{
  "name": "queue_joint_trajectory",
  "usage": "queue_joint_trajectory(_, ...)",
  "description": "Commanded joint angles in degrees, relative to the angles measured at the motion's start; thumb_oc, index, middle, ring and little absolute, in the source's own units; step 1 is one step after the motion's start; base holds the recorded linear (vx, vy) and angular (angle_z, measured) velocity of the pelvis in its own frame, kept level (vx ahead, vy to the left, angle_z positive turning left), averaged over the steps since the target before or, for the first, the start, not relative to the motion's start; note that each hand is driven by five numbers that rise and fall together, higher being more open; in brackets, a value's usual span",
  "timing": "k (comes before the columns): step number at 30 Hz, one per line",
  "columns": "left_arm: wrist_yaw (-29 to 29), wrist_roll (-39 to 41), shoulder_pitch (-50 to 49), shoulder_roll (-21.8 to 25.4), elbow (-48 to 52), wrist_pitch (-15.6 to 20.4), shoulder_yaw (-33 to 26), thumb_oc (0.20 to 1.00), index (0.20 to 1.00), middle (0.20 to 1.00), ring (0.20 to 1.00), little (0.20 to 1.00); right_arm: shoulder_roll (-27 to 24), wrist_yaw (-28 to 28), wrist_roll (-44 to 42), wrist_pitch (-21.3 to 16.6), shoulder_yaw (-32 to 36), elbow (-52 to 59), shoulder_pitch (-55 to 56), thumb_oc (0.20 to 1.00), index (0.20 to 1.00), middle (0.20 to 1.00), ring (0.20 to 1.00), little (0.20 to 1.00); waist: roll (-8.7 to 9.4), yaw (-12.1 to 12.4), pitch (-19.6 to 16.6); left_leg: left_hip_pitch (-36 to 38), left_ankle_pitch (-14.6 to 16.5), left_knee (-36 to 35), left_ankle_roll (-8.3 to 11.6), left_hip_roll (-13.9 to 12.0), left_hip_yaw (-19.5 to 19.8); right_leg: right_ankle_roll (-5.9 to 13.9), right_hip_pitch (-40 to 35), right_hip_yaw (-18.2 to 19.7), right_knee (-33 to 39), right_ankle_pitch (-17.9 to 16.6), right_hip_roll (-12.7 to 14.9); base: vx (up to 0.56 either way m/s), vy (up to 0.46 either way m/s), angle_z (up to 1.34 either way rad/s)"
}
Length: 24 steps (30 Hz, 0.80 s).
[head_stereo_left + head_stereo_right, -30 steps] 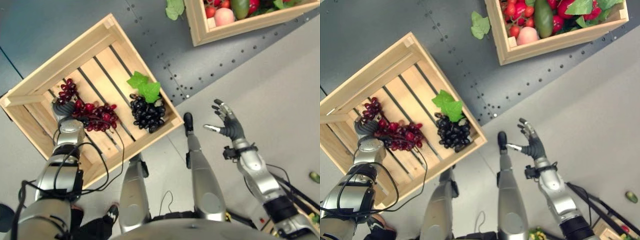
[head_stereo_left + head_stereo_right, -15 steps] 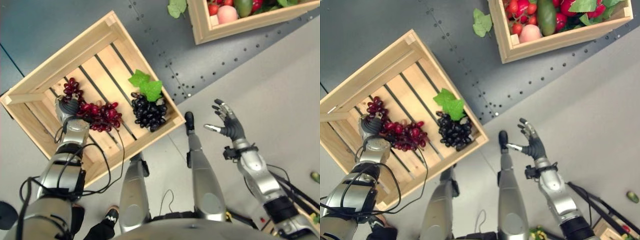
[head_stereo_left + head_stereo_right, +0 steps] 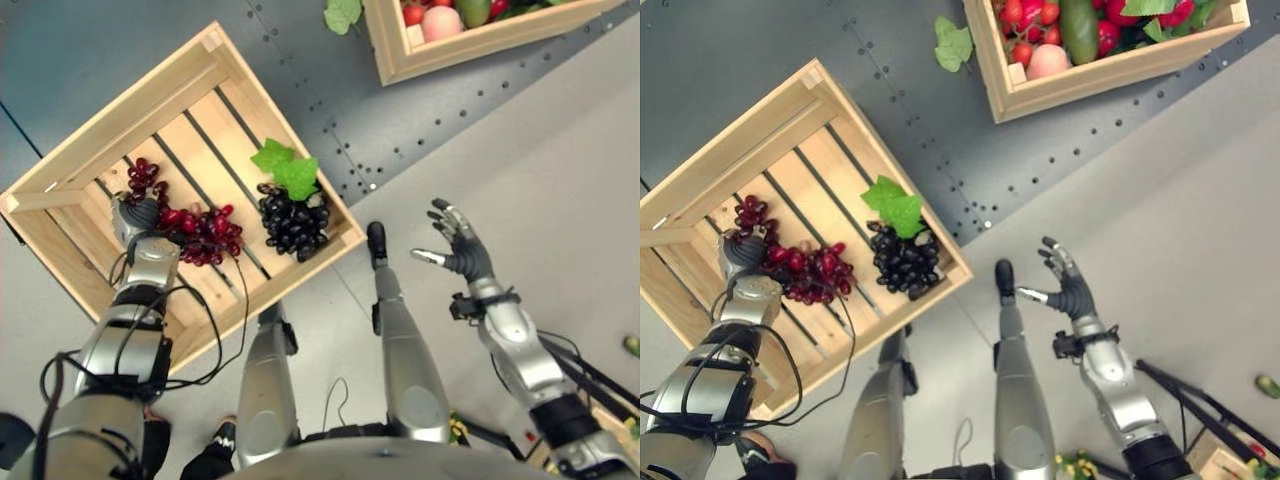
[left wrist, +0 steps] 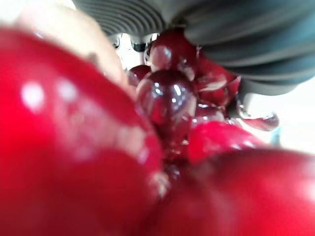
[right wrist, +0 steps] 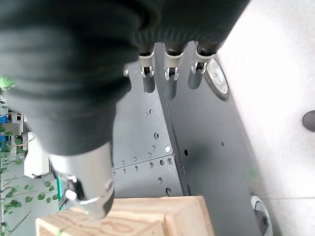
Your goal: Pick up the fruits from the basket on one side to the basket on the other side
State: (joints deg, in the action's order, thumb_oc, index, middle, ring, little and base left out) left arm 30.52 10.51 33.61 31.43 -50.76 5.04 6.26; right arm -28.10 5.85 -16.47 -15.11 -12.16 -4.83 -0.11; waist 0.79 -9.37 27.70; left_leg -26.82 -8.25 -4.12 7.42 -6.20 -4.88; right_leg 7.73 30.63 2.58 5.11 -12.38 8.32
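The left hand [image 3: 137, 215] sits on the red grapes [image 3: 200, 233] in the wooden crate [image 3: 120, 120]; its grip can't be seen. It probably should lift them next. The right hand [image 3: 462, 252] at 3 o'clock is spread open, empty.

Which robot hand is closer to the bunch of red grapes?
The left robot hand: it is right on the red grapes inside the wooden crate. The right robot hand hangs open over the floor, well away.

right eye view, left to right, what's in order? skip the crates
left hand → red grapes → black grapes → right hand
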Motion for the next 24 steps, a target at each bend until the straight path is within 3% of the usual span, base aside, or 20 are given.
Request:
queue_joint_trajectory(1, -8.51, 4.78, 1.18, -11.96, 10.01, 9.37, 5.83, 0.200, 0.200, 0.200, 0.200, 0.200, -2.66, 0.93, 0.27, -3.66, 2.06, 3.44, 1.58, 1.000, 1.000, 1.000, 1.000, 1.000, 0.18, -1.18, 1.03, -2.70, 0.64, 1.74, -2.86, 1.55, 3.07, -0.79, 1.70, 0.05, -4.63, 7.34, -4.11, 0.00, 0.000, 0.00)
queue_joint_trajectory(8, -13.91, 14.58, -11.34, -8.59, 33.72, 14.55, 0.75, 0.200, 0.200, 0.200, 0.200, 0.200, -3.12, 0.51, 1.52, -3.29, 2.01, 0.66, -0.71, 1.000, 1.000, 1.000, 1.000, 1.000, -1.48, 0.52, 0.15, -2.17, 0.36, 1.51, -2.85, 1.96, 3.98, -1.24, 0.65, -0.73, -4.30, 7.23, -4.21, 0.00, 0.001, -0.01)
queue_joint_trajectory(16, -18.99, 23.28, -15.72, -8.25, 42.99, 16.53, -1.30, 0.200, 0.200, 0.200, 0.200, 0.200, -4.11, -3.27, 1.99, -2.21, -2.17, -2.70, -2.92, 1.000, 1.000, 1.000, 1.000, 1.000, -2.97, 1.74, -2.59, 0.10, 0.35, 0.89, -2.25, 1.81, 4.68, -1.64, -2.11, -1.77, -4.56, 8.36, -4.32, 0.01, -0.009, -0.01)
queue_joint_trajectory(24, -21.90, 24.10, -19.10, -7.68, 45.34, 16.06, -0.72, 0.200, 0.200, 0.200, 0.200, 0.200, -4.71, -4.98, 3.31, -1.64, -5.22, -5.52, -4.48, 1.000, 1.000, 1.000, 1.000, 1.000, -4.02, 2.70, -4.97, 2.78, 0.42, 0.67, -1.85, 1.35, 5.50, -2.06, -5.85, -2.94, -4.38, 9.62, -4.85, 0.03, -0.027, 0.07)
